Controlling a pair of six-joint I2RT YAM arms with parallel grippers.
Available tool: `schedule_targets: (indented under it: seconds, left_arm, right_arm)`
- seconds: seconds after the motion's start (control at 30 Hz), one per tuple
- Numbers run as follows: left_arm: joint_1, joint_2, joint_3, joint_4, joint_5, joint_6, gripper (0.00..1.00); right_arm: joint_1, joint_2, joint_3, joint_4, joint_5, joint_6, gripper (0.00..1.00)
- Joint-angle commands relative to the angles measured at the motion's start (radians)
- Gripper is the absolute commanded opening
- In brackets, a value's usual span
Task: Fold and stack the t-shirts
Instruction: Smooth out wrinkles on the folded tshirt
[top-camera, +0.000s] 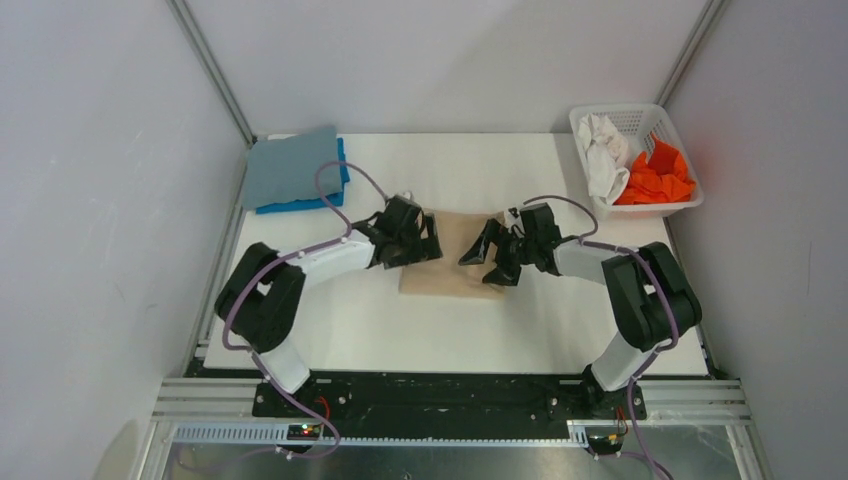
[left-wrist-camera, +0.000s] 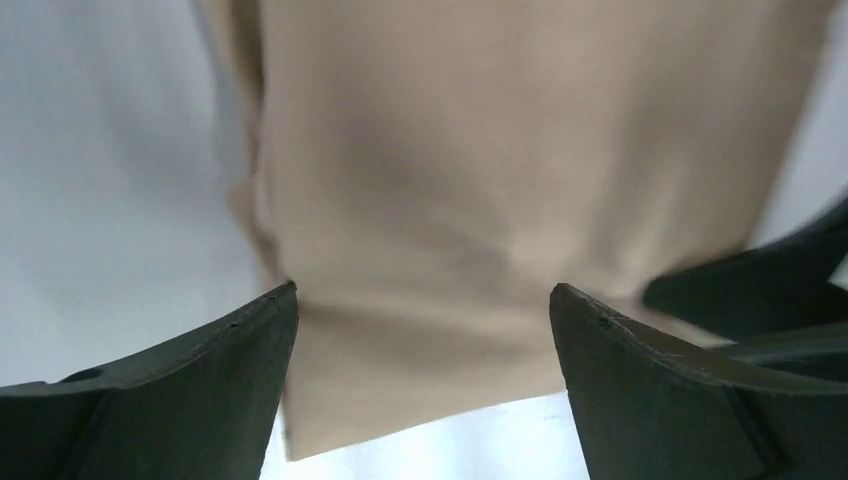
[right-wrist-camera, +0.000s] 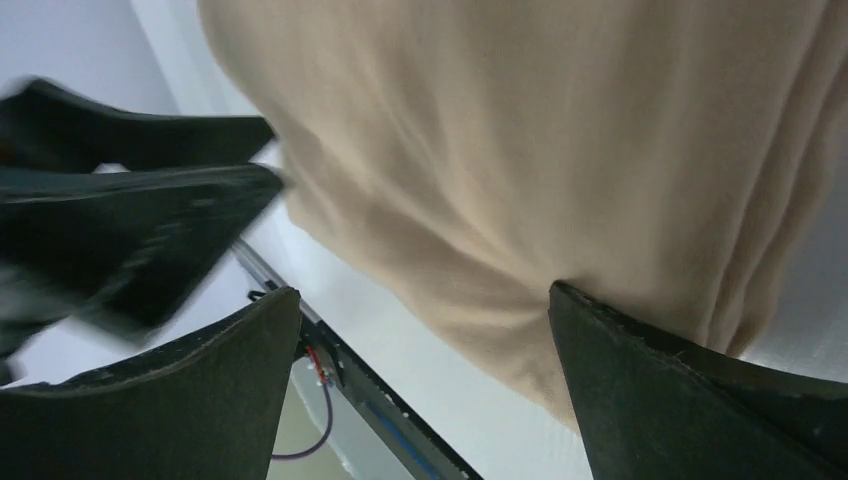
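Note:
A folded tan t-shirt (top-camera: 455, 262) lies on the white table between my two grippers. My left gripper (top-camera: 428, 240) hangs open just above its left edge; in the left wrist view the tan t-shirt (left-wrist-camera: 480, 200) fills the space beyond the spread fingers (left-wrist-camera: 240, 370). My right gripper (top-camera: 490, 258) stands open over the shirt's right edge, with the tan t-shirt (right-wrist-camera: 560, 150) under one of its fingers (right-wrist-camera: 640, 380). Neither holds cloth. A grey-blue t-shirt (top-camera: 290, 165) lies folded on a bright blue one (top-camera: 300, 205) at the back left. White (top-camera: 603, 150) and orange (top-camera: 655, 175) t-shirts lie crumpled in the basket.
The white lattice basket (top-camera: 640, 112) stands at the table's back right corner. White walls enclose the table (top-camera: 400, 330) on three sides. The arm bases and a black rail (top-camera: 440, 395) run along the near edge.

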Motion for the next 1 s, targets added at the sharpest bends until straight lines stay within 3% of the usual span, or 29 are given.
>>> schedule_targets:
  seconds: [0.0, 0.2, 0.43, 0.7, 0.97]
  left_arm:
    - [0.002, 0.033, -0.105, 0.071, 0.024, -0.054, 1.00]
    - [0.003, 0.058, -0.248, 0.182, 0.051, -0.083, 1.00]
    - [0.003, -0.087, -0.276, 0.169, 0.034, -0.062, 1.00]
    - [-0.009, -0.308, -0.215, 0.126, 0.048, -0.036, 1.00]
    - [-0.055, -0.211, -0.074, 0.118, 0.051, -0.027, 1.00]
  right_arm:
    - [-0.051, 0.032, -0.092, 0.111, -0.003, 0.034, 1.00]
    - [-0.094, 0.028, -0.153, 0.108, 0.020, -0.009, 1.00]
    - [-0.116, -0.231, -0.146, -0.014, 0.079, -0.081, 1.00]
    - [-0.073, -0.526, -0.142, -0.163, 0.112, -0.130, 0.99]
    - [-0.031, -0.686, -0.162, -0.248, 0.201, -0.126, 0.99]
